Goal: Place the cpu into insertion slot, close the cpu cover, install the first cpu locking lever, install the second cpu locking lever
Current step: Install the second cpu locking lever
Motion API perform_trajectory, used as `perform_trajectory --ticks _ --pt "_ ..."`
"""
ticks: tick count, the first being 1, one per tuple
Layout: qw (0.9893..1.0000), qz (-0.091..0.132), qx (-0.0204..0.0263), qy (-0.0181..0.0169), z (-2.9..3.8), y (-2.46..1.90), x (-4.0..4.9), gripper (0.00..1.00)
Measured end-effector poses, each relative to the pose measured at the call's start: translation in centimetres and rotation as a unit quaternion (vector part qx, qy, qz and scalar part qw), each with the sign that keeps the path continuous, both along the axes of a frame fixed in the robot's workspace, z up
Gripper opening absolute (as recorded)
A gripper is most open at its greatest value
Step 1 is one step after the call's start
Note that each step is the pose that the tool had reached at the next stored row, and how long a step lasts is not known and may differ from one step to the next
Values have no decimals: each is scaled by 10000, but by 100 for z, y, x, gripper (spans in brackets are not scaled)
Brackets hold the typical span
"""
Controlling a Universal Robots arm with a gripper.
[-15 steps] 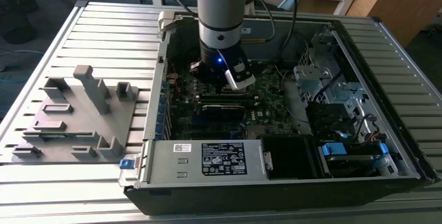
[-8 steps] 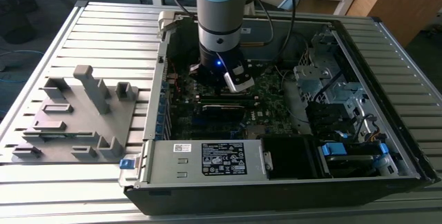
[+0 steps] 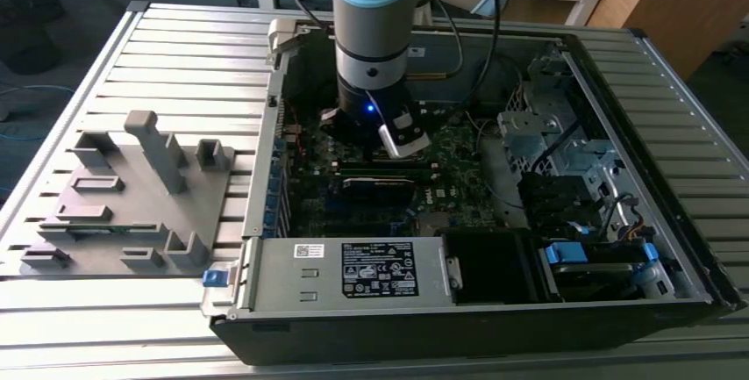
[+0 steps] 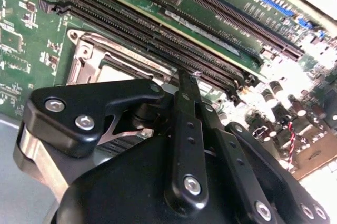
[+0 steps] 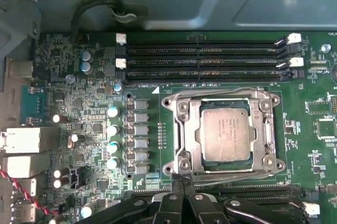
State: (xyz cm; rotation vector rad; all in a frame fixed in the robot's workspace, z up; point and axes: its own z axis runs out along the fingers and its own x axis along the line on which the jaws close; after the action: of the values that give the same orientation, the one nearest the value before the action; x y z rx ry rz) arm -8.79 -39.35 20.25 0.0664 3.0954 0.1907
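In the first wrist view the cpu (image 5: pixel 226 133), a dull silver square, lies flat in the insertion slot (image 5: pixel 169 168) on the green motherboard. The cpu cover (image 5: pixel 183 129) is down around it as a silver frame. A thin wire locking lever (image 5: pixel 237 183) runs along the socket edge closest to my fingers. My gripper (image 5: pixel 181 179) is shut, its black tips pressed together right at that edge. I cannot tell whether the wire is caught between them. The second wrist view shows the shut gripper (image 4: pixel 185 79) beside the cover (image 4: pixel 92 58). In the exterior view the gripper (image 3: pixel 404 147) reaches down into the open computer case.
Long black memory slots (image 5: pixel 205 60) run beside the socket, with more on the gripper's side. A row of capacitors (image 5: pixel 112 129) and red-black wires (image 5: pixel 21 190) stand nearby. The case walls, drive cage (image 3: pixel 538 134) and power supply (image 3: pixel 351 270) hem the arm in. A grey fixture plate (image 3: pixel 129 196) lies outside.
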Motion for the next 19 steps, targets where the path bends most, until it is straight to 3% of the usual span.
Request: perform_trajectory --ticks 6,14,19 --pt "10000 0 68 29 -21 -12 -1 11" --pt "9999 0 98 38 -47 -51 -21 11" --pt "9998 0 192 43 -52 -67 -40 11"
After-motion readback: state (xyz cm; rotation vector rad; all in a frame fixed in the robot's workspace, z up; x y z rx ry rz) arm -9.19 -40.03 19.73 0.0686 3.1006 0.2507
